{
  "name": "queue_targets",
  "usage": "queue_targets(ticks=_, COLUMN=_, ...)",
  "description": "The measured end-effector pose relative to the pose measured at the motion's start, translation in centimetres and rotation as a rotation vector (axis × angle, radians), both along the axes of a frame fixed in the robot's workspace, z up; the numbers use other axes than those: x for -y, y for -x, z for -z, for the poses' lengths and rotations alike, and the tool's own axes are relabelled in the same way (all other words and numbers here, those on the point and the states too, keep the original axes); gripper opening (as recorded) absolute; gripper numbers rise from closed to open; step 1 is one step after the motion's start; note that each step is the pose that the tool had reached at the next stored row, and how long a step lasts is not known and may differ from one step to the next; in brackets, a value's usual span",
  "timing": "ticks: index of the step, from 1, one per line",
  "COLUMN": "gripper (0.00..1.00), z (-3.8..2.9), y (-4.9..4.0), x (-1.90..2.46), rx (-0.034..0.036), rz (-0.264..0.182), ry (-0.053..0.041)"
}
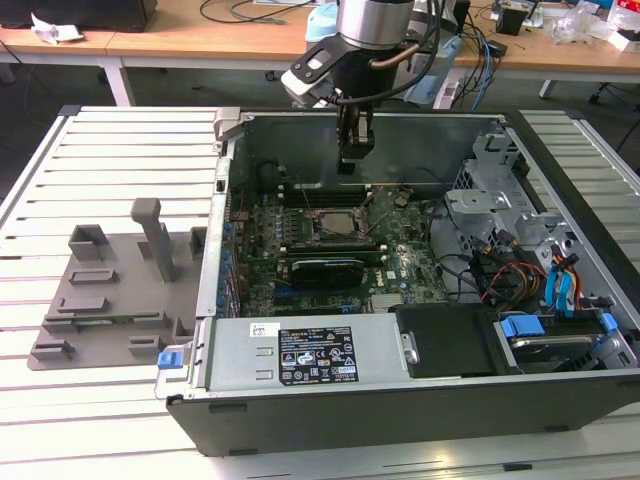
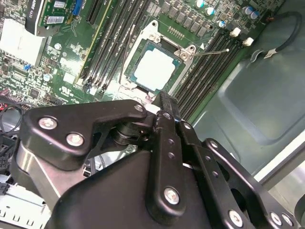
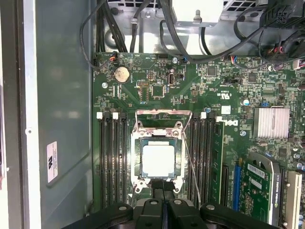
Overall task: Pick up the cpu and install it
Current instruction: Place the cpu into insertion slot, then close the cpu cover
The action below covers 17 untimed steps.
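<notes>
The cpu (image 3: 158, 160) lies flat in the motherboard's socket, pale silvery top up, and shows in both wrist views (image 2: 155, 70). In the exterior view the cpu (image 1: 336, 222) sits in the middle of the open computer case. The socket's metal frame (image 3: 159, 115) is swung open and its thin wire lever (image 2: 212, 52) stands free. My gripper (image 1: 355, 160) hangs a little above the board, just off one edge of the cpu, apart from it. Its black fingers (image 3: 167, 187) are pressed together with nothing between them.
Memory slots (image 3: 110, 157) flank the socket on both sides. A graphics card (image 1: 325, 268) lies beside it, toward the case's front. Drive cages and cables (image 1: 510, 240) fill the exterior view's right. A grey plastic tray with upright posts (image 1: 110, 290) rests on the slatted table at the left.
</notes>
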State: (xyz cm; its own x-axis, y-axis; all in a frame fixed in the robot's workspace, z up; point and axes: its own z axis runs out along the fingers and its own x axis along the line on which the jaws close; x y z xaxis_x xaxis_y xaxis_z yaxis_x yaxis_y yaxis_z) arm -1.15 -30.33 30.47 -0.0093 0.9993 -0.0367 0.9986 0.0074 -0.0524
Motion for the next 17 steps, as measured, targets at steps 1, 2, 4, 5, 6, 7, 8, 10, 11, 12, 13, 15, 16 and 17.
queue_targets(ticks=1, gripper=0.11, z=0.0, y=0.0, x=0.0, rx=0.0, rz=0.0, ry=0.0)
queue_targets(ticks=2, gripper=0.11, z=-0.01, y=0.0, x=0.0, rx=0.0, rz=0.0, ry=0.0)
queue_targets(ticks=4, gripper=0.11, z=-0.03, y=0.0, x=0.0, rx=0.0, rz=0.0, ry=0.0)
queue_targets(ticks=5, gripper=0.11, z=-0.03, y=0.0, x=0.0, rx=0.0, rz=0.0, ry=0.0)
queue_targets(ticks=6, gripper=0.11, z=-0.04, y=0.0, x=0.0, rx=-0.0001, rz=0.0, ry=0.0)
queue_targets(ticks=7, gripper=0.11, z=-0.04, y=0.0, x=0.0, rx=0.0, rz=0.0, ry=0.0)
queue_targets(ticks=8, gripper=0.11, z=-0.05, y=0.0, x=0.0, rx=0.0, rz=0.0, ry=0.0)
queue_targets(ticks=10, gripper=0.11, z=-0.06, y=-0.02, x=0.0, rx=-0.0001, rz=0.0, ry=-0.0001)
queue_targets(ticks=11, gripper=0.11, z=-0.06, y=-0.12, x=0.0, rx=-0.0001, rz=0.0, ry=0.0)
queue_targets(ticks=12, gripper=0.11, z=-0.06, y=-0.19, x=0.0, rx=0.0, rz=0.0, ry=0.0001)
queue_targets(ticks=13, gripper=0.11, z=-0.06, y=-0.27, x=0.0, rx=-0.0001, rz=0.0, ry=0.0001)
queue_targets(ticks=15, gripper=0.11, z=-0.06, y=-0.72, x=0.0, rx=0.0, rz=0.0, ry=0.0009)
queue_targets(ticks=16, gripper=0.11, z=-0.06, y=-1.3, x=0.0, rx=-0.0001, rz=0.0, ry=0.0024)
queue_targets(ticks=17, gripper=0.11, z=-0.06, y=-2.15, x=0.0, rx=-0.0001, rz=0.0, ry=0.0045)
